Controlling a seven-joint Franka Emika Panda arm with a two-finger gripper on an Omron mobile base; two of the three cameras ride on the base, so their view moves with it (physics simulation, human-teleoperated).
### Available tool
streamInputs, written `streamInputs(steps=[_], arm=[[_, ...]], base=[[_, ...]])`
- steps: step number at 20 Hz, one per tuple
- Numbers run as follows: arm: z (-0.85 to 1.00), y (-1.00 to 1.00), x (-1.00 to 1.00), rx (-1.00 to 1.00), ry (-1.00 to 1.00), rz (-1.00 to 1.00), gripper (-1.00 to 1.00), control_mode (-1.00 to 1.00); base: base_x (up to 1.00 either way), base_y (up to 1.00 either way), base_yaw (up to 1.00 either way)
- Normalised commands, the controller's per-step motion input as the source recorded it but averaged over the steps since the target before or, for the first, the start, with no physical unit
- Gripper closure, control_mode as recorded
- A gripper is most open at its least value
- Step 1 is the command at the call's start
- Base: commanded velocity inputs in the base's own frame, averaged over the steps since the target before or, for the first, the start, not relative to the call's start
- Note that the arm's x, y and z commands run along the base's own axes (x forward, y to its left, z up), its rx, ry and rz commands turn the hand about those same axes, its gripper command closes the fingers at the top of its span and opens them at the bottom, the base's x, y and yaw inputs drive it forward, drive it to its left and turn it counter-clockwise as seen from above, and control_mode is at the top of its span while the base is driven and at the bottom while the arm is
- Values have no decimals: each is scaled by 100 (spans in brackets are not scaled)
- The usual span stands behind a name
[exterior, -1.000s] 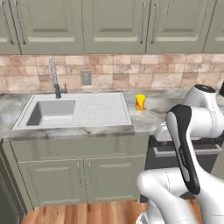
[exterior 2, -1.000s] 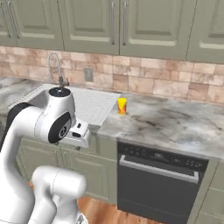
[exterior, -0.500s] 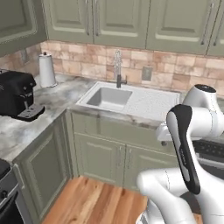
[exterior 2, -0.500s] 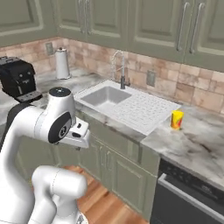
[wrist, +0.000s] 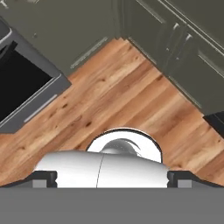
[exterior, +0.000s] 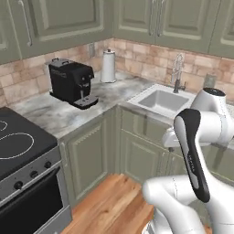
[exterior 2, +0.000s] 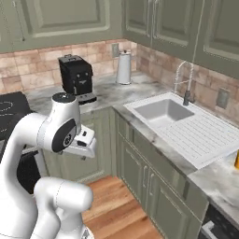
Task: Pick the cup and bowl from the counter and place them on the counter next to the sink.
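The cup (exterior 2: 237, 159) is a yellow sliver at the right edge of the right base view, standing on the counter (exterior 2: 212, 175) just past the sink (exterior 2: 163, 111) and its drainboard. It looks light and rigid, best pinched across its sides. The arm is folded close over the base, gripper pointing at the wooden floor (wrist: 113, 100), jaws apart and empty.

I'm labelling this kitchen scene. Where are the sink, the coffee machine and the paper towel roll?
sink (exterior 2: 161, 112), right base view, basin floor.
coffee machine (exterior: 69, 81), left base view, front of its black body.
paper towel roll (exterior: 108, 66), left base view, middle of the white roll.
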Motion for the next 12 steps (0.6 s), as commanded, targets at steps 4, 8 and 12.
streamInputs(steps=[4, 8, 12], arm=[[0, 0, 0, 0, 0, 0, -100, 100], [0, 0, 0, 0, 0, 0, -100, 100], [0, 0, 0, 0, 0, 0, -100, 100]], base=[[0, 3, 52], [0, 14, 51], [-3, 37, 44]])
